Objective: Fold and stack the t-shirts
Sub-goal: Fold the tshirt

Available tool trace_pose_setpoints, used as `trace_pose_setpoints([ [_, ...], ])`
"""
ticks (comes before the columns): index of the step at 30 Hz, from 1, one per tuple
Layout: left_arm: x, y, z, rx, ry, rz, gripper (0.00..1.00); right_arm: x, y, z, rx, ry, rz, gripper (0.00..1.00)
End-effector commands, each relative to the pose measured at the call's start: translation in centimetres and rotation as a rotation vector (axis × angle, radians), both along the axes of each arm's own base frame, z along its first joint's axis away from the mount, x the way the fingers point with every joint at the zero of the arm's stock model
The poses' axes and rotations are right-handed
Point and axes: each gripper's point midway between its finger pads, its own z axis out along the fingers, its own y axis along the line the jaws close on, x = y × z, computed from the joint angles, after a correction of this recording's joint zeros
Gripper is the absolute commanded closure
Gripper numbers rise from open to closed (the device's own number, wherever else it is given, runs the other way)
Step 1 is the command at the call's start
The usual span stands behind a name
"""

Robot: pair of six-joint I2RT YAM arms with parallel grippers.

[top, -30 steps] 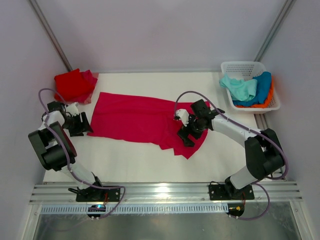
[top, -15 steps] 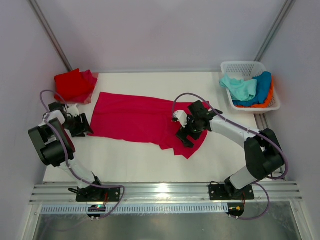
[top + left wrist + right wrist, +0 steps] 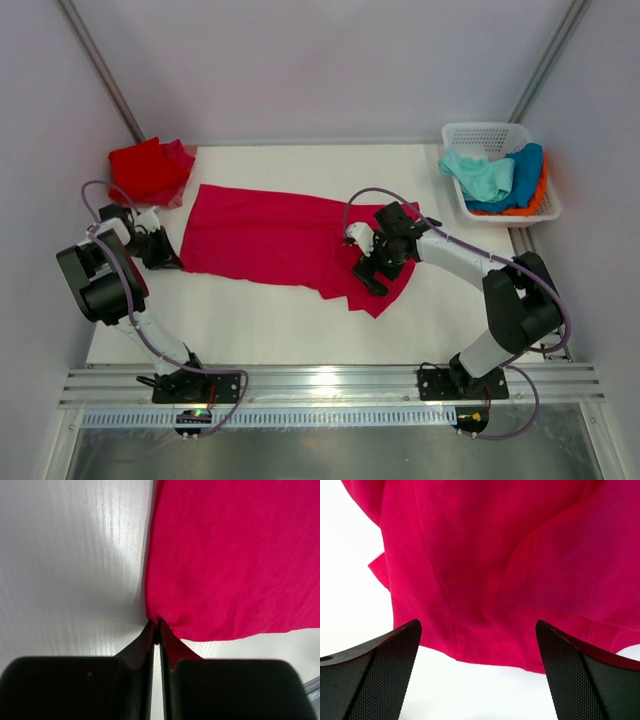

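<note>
currently we list: one crimson-pink t-shirt point(image 3: 265, 238), spread across the middle of the bench point(image 3: 300, 330). left fingers point(image 3: 142, 647), closed, pinching its left hem corner. right fingers point(image 3: 375, 675), spread wide over its rumpled right end. one folded red t-shirt point(image 3: 145, 168), far-left corner. mint t-shirt point(image 3: 478, 175), blue t-shirt point(image 3: 522, 170) and orange t-shirt point(image 3: 542, 190), heaped in the white basket point(image 3: 490, 133), far right.

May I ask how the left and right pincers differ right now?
The left pincer is shut, pinching a corner of the pink shirt; the right pincer is open. The left sits at the shirt's left edge, the right over its other end. Both are black.
</note>
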Motion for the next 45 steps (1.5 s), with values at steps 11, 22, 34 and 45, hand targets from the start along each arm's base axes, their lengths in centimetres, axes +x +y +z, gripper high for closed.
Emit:
trace_pose_setpoints([
  [11, -0.6, -0.4, 1.9, 0.012, -0.037, -0.074, 0.98, 2.2, -2.4, -2.0, -0.17, -0.065, -0.015, 0.01],
  [22, -1.6, -0.4, 4.2, 0.06, -0.068, -0.116, 0.98, 8.7, -7.1, -2.1, -0.427, -0.371, -0.274, 0.01],
  [34, -2.2, -0.7, 1.7, 0.035, -0.025, -0.121, 0.97, 11.9, -6.8, 6.3, -0.247, -0.721, -0.417, 0.01],
  [45, -2.2, -0.9, 2.6, 0.038, -0.037, -0.111, 0.96, 3.0, -1.1, 7.9, 0.101, -0.49, -0.016, 0.06],
])
